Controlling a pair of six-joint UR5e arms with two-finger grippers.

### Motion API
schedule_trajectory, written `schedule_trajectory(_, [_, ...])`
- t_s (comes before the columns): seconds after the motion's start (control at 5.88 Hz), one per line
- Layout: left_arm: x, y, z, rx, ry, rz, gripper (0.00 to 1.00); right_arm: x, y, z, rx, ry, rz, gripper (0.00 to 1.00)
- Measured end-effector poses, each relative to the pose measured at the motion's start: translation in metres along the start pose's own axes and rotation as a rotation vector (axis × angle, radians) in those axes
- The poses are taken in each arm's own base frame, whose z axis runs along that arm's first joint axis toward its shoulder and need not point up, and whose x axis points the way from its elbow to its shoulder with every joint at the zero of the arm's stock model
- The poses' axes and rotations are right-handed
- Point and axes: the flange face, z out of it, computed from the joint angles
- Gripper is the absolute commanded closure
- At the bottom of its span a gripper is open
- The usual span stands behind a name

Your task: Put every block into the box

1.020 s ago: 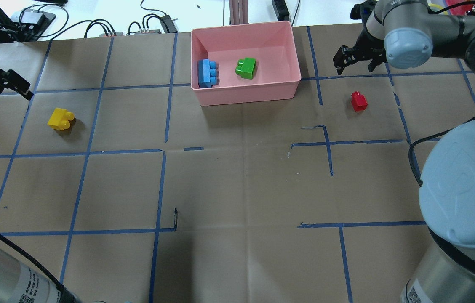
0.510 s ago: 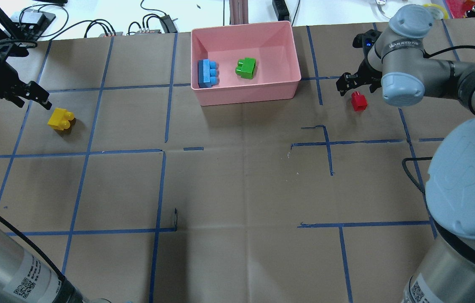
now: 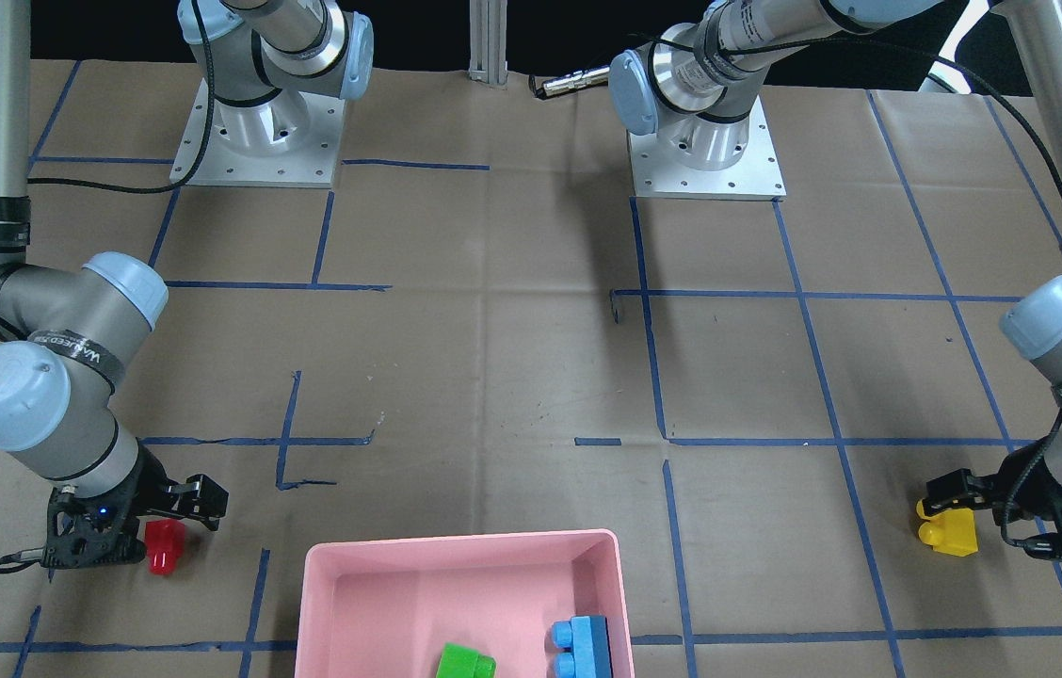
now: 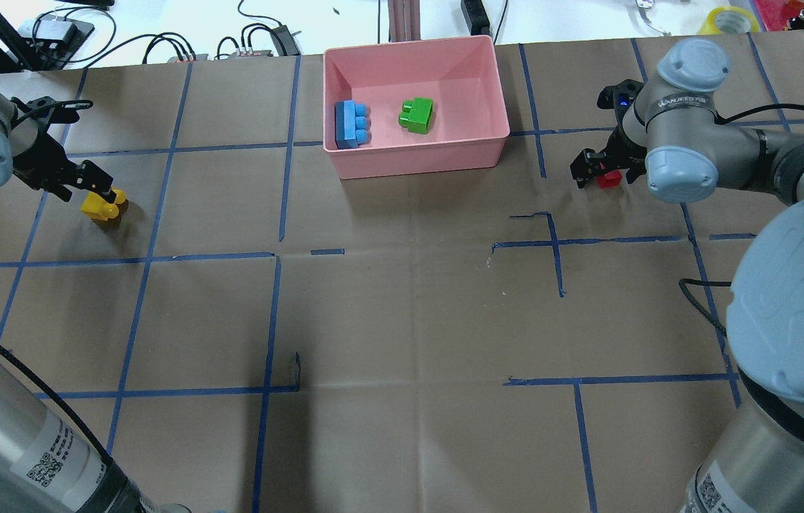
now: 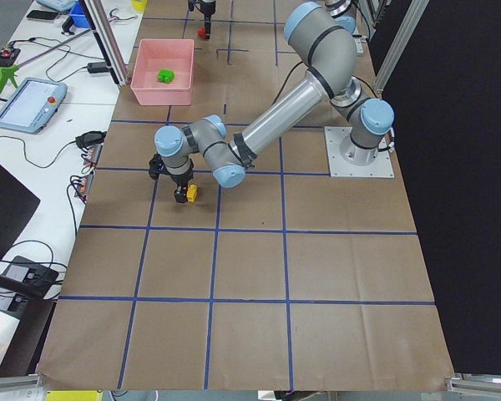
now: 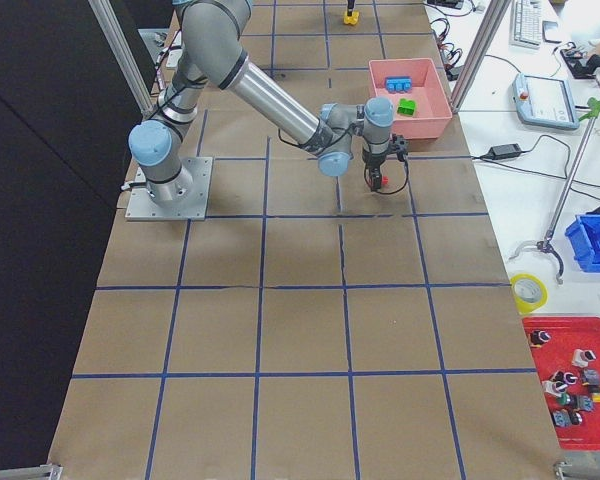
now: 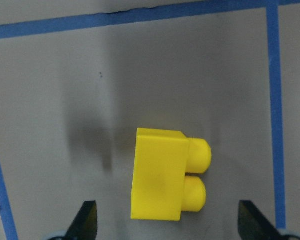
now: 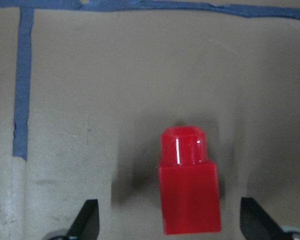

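Observation:
The pink box (image 4: 416, 158) stands at the table's far middle, and shows in the front view (image 3: 456, 548) too. The blue block (image 4: 351, 123) and the green block (image 4: 416, 115) lie inside it. The yellow block (image 4: 101, 205) lies on its side on the table at the left. My left gripper (image 4: 99, 192) is open and low over it, a finger on each side in the left wrist view (image 7: 170, 222). The red block (image 4: 609, 178) lies on the table at the right. My right gripper (image 4: 607, 174) is open and straddles it in the right wrist view (image 8: 171, 222).
Brown paper with a blue tape grid covers the table. Cables and small devices (image 4: 53, 32) lie beyond the far edge, beside an aluminium post (image 4: 402, 18) behind the box. A yellow tape roll (image 4: 730, 18) lies at the far right.
Both arms have swung in and come down: the left gripper from the far left onto the yellow block, the right gripper from behind the red block to over it. No block has moved.

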Motion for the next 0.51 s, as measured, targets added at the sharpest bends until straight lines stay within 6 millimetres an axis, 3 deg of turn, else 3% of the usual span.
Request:
schedule_trajectory(0.34, [0.004,0.0054,0.0149,-0.008,0.006,0.006,0.01,0.0098,-0.0043,-0.0046,0.016,-0.003,0.015,0.27])
schedule_trajectory(0.51, [0.0051,0.0073,0.0184,-0.013,0.009,0.009,0.04,0.0105,-0.0043,-0.0037,0.014,-0.008,0.02,0.57])
